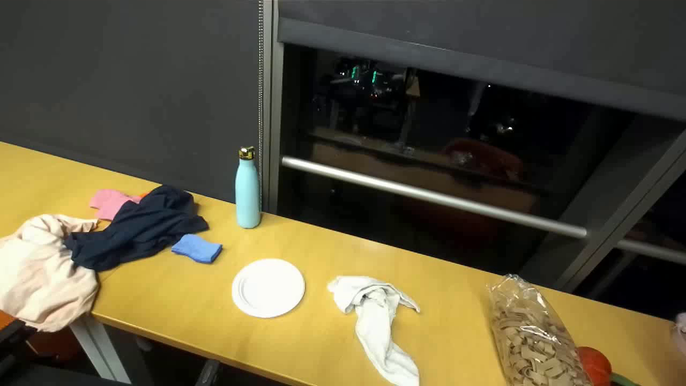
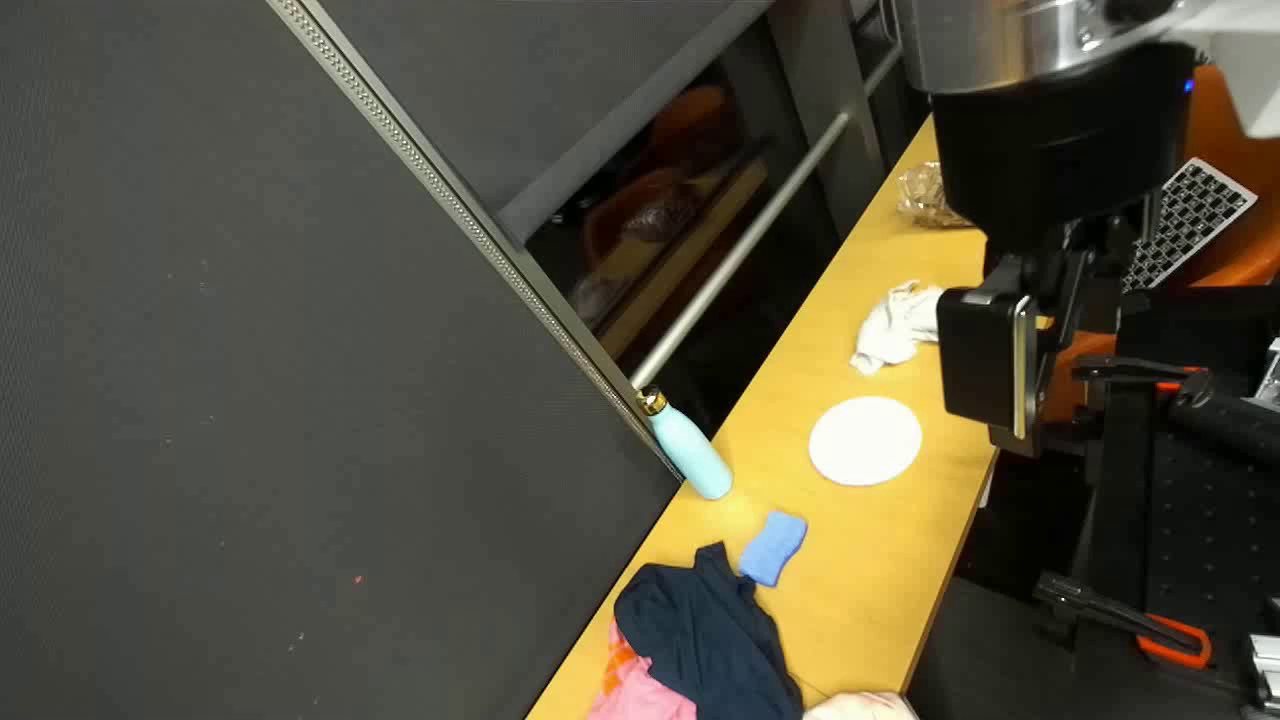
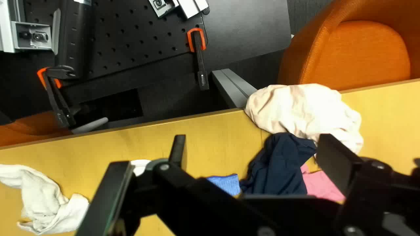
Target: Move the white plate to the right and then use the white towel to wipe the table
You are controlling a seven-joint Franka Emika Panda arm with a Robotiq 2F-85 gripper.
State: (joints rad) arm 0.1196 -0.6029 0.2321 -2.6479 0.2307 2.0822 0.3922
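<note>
The white plate (image 1: 268, 288) lies flat on the yellow wooden table (image 1: 166, 300). It also shows in an exterior view (image 2: 865, 440); in the wrist view only a small part of the plate (image 3: 138, 166) shows behind the gripper. The white towel (image 1: 381, 324) lies crumpled beside the plate, apart from it. The towel also shows in an exterior view (image 2: 893, 328) and at the left of the wrist view (image 3: 49, 200). My gripper (image 3: 254, 152) is open with nothing between its fingers. In an exterior view the gripper (image 2: 1000, 370) is raised above the table's front side.
A light blue bottle (image 1: 247, 187) stands near the window side. A blue cloth (image 1: 196, 247), a navy cloth (image 1: 142, 228), a pink cloth (image 1: 111, 202) and a cream cloth (image 1: 45, 268) lie at one end. A pasta bag (image 1: 536, 338) and a red object (image 1: 594, 364) lie at the other.
</note>
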